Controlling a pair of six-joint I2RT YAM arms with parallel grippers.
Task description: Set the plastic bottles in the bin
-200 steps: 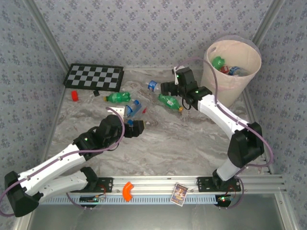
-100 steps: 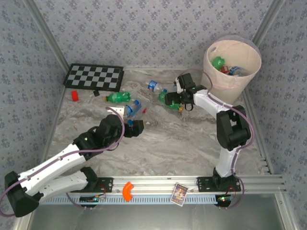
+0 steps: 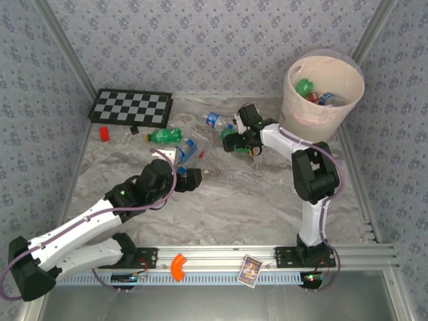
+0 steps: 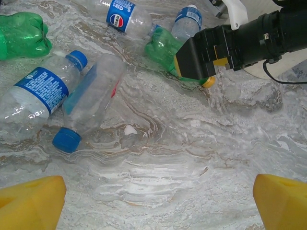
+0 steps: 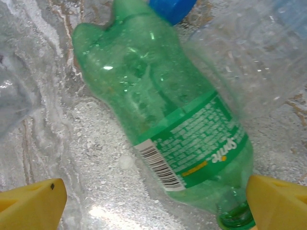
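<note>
Farthest to the left of the bin [image 3: 321,124], a chequered board [image 3: 130,107] lies flat on the bench [image 3: 254,200], and a small red block [image 3: 104,134] sits about as far off. Closer to the bin lie a green bottle [image 3: 165,136] on its side and two clear blue-labelled bottles [image 3: 187,150] touching each other. The left fingers [image 4: 29,203] hang above bare bench at about that same remove from the bin, spread wide with nothing between them. Nearer still, another blue-labelled bottle [image 3: 214,120] lies flat. Just left of the bin, the right fingers [image 5: 29,206] stand wide on either side of a green Sprite bottle [image 5: 177,124] lying on the bench, not clamped on it. Inside the bin rest more plastic bottles [image 3: 306,87], green, red and blue among them.
</note>
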